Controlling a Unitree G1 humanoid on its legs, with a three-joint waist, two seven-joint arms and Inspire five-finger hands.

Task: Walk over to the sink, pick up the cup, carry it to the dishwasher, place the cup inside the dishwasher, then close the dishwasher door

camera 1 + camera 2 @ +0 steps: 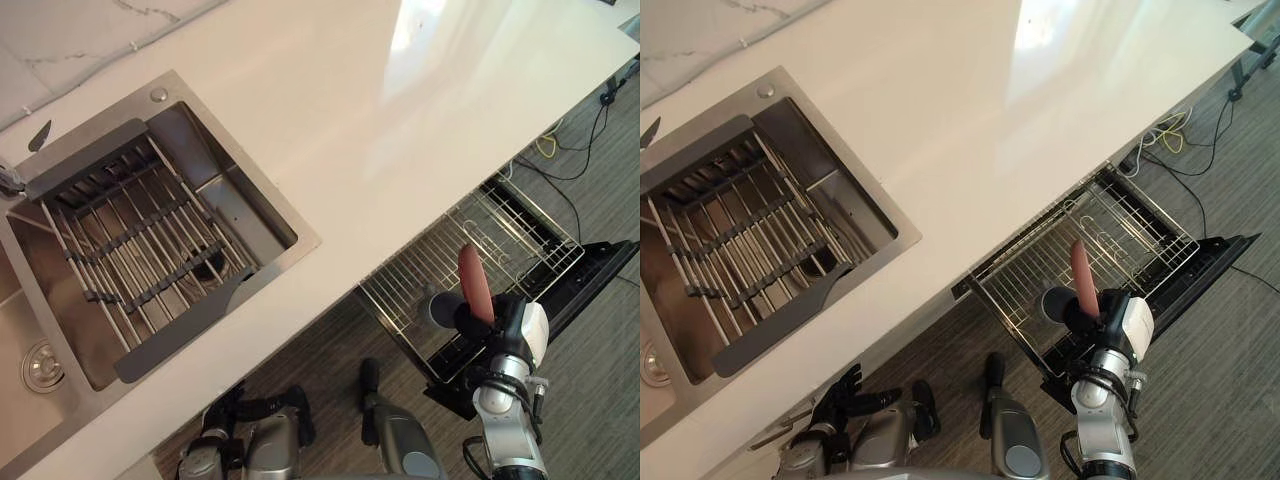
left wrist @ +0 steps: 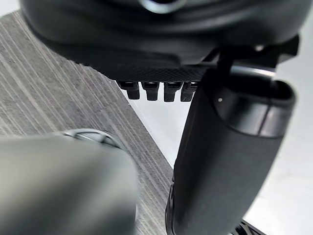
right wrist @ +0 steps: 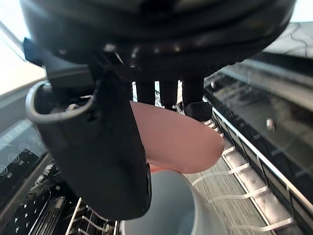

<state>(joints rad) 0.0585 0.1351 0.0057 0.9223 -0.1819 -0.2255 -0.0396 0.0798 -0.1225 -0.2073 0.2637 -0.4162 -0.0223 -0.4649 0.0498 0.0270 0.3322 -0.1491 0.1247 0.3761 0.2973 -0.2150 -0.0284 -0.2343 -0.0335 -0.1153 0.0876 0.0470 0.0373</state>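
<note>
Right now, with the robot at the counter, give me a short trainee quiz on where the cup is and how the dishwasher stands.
1. True or false: the cup lies in the sink.
2. Which hand holds the cup? A) left hand B) right hand C) neither
3. Fill in: the dishwasher door is ____.
Key: 1 false; 2 B; 3 open.

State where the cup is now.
In the eye views, at lower right, the right hand holds the cup over the pulled-out dishwasher rack.
</note>
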